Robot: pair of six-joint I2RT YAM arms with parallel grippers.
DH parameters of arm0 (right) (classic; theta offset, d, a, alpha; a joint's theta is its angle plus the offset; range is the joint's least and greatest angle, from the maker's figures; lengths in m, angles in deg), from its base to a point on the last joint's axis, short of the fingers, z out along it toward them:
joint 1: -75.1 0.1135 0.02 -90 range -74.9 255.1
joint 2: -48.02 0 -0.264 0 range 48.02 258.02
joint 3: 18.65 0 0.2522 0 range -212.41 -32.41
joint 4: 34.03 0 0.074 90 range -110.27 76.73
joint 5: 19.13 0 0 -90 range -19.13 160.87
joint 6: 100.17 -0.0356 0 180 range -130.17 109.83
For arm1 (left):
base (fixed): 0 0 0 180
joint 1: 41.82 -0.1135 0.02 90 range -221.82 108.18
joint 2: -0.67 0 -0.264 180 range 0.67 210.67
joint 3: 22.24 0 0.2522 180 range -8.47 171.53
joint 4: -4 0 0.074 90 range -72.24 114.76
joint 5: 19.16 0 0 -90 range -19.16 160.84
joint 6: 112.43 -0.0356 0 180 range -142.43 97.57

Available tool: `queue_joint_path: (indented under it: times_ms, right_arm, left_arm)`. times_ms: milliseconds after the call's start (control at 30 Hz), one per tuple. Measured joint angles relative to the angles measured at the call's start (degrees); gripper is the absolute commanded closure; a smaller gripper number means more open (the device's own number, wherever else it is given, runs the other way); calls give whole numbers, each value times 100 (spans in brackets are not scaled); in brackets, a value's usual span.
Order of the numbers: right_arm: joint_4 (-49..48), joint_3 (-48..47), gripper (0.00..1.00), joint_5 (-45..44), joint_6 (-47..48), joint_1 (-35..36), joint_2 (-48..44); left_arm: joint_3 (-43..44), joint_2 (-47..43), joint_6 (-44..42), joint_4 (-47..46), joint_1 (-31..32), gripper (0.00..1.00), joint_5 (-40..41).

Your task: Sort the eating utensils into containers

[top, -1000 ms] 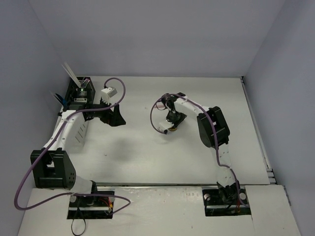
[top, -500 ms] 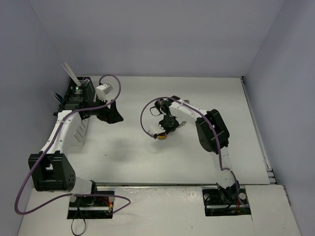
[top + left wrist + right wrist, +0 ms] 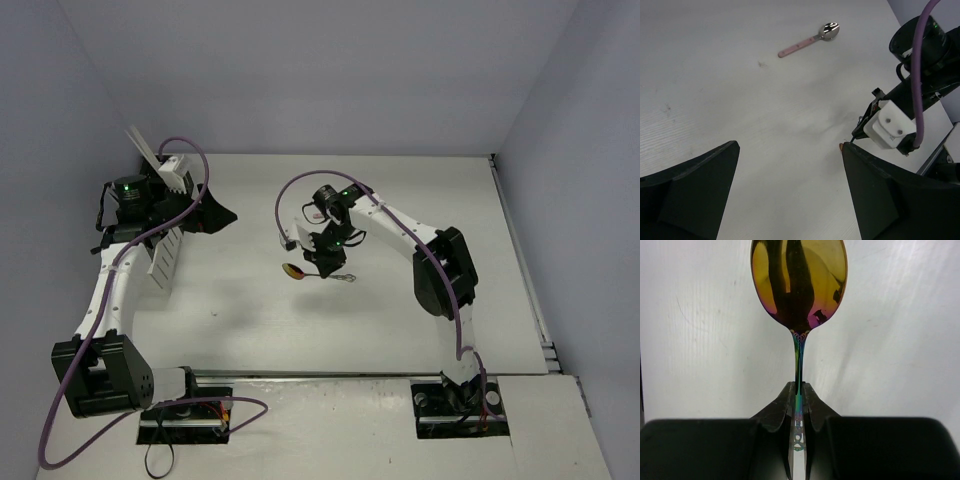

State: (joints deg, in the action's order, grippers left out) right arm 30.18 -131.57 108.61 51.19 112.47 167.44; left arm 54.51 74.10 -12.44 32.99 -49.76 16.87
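Observation:
My right gripper (image 3: pixel 322 258) is shut on the thin handle of a gold spoon (image 3: pixel 294 271) and holds it above the middle of the table. In the right wrist view the fingertips (image 3: pixel 798 390) pinch the iridescent handle, and the gold bowl (image 3: pixel 799 280) points away from me. My left gripper (image 3: pixel 210 213) is open and empty at the far left, its fingers wide apart (image 3: pixel 790 190). A pink-handled spoon (image 3: pixel 810 41) lies flat on the table in the left wrist view. The white slatted caddy (image 3: pixel 164 258) stands by the left arm. Pale sticks (image 3: pixel 141 150) rise behind it. The black caddy is mostly hidden by the left arm.
The right arm's wrist with its white connector (image 3: pixel 890 125) and purple cable (image 3: pixel 920 75) fills the right side of the left wrist view. Grey walls close the table on the left, back and right.
My right gripper has carried the gold spoon leftward, and the bowl now sticks out to the left. My left arm has drawn back towards the caddies at the far left.

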Motion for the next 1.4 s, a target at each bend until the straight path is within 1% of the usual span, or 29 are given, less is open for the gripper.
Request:
queue_joint_path:
  times_ms: [133,233,300,367,567,633,733,867,933,1200,1400]
  right_arm:
    - [-47,-520,100,510,-889,-175,-16]
    - [-78,-803,100,873,-1735,-358,4]
    - [-218,-941,100,1025,-2267,-484,12]
    - [-549,-977,100,1053,-3023,-584,12]
    - [-1610,-932,100,513,-4966,-682,0]
    - [-2027,-735,100,299,-5514,-661,-68]
    - [-2414,-413,100,118,-6058,-648,-218]
    - [-2697,-249,100,-30,-6510,-583,-365]
    - [-2807,-249,100,-80,-6623,-529,-414]
    - [-3010,-249,100,-205,-6740,-214,-563]
    - [-3010,-215,100,-313,-6740,-33,-567]
  left_arm:
    - [-50,-184,302,-216,0,17,25]
    - [-224,-450,613,-482,0,17,44]
    - [-332,-599,836,-596,0,18,52]
    - [-382,-693,1050,-674,0,18,90]
    - [-390,-733,1723,-797,50,20,330]
    - [-415,-733,1857,-825,176,21,430]
    - [-494,-724,1964,-834,522,23,611]
    - [-515,-497,2070,-862,1098,26,827]
    - [-536,-313,2175,-929,1255,29,889]
    - [-563,378,2577,-1130,1287,38,996]
    - [-577,493,2866,-1399,1314,40,985]
